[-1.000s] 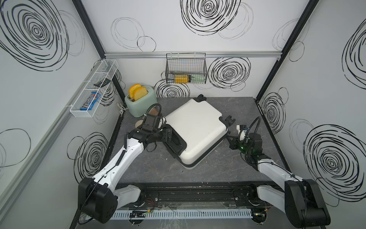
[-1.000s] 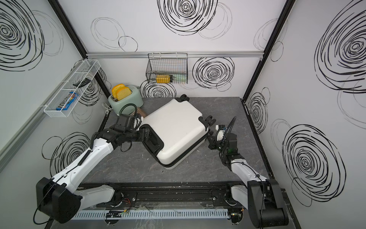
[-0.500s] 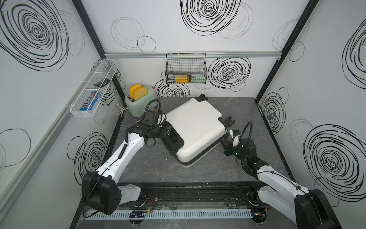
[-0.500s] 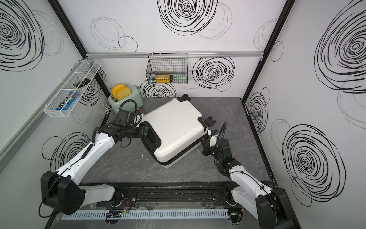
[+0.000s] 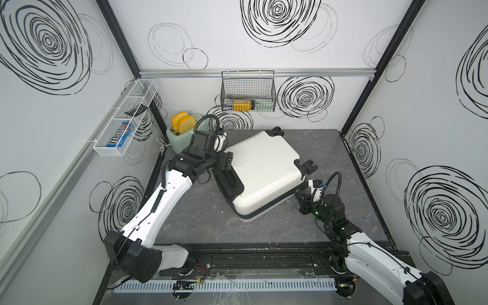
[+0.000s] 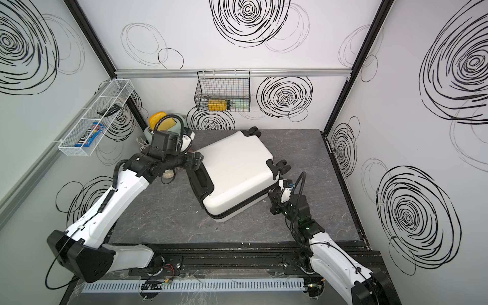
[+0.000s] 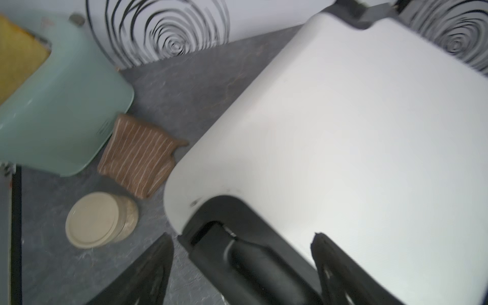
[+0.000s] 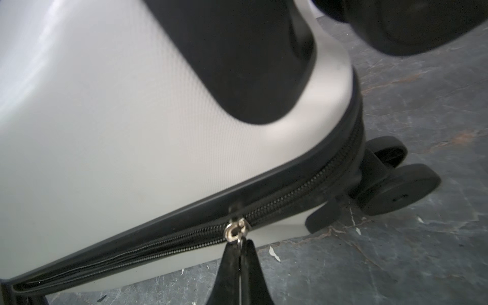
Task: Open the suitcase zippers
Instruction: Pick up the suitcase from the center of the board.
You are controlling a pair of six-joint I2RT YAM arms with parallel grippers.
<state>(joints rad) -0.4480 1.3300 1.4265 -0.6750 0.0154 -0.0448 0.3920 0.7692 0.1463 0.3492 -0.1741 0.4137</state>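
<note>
The white suitcase point(image 5: 264, 169) point(image 6: 235, 171) lies flat mid-table, turned at an angle, with its black handle point(image 5: 227, 182) toward the left arm. My left gripper point(image 5: 227, 161) point(image 7: 241, 250) is open at the back end of that handle side. One finger is beside the shell and one over it, with the handle point(image 7: 253, 266) between them, not gripped. The black zippers band point(image 8: 293, 188) runs along the side seam. My right gripper point(image 8: 240, 247) point(image 5: 300, 195) is shut on the silver zipper pull point(image 8: 235, 230), low beside the case near its wheels point(image 8: 396, 190).
A mint toaster point(image 5: 182, 136) point(image 7: 58, 111) holding bread stands at the back left. Beside it lie a brown striped cloth point(image 7: 137, 155) and a round beige-lidded jar point(image 7: 95, 219). A wire basket point(image 5: 248, 92) hangs on the back wall, a white wire shelf point(image 5: 124, 121) on the left wall.
My right gripper has slid along the suitcase's side away from the wheel toward the front, still shut. My left gripper has moved back along the handle end toward the toaster.
</note>
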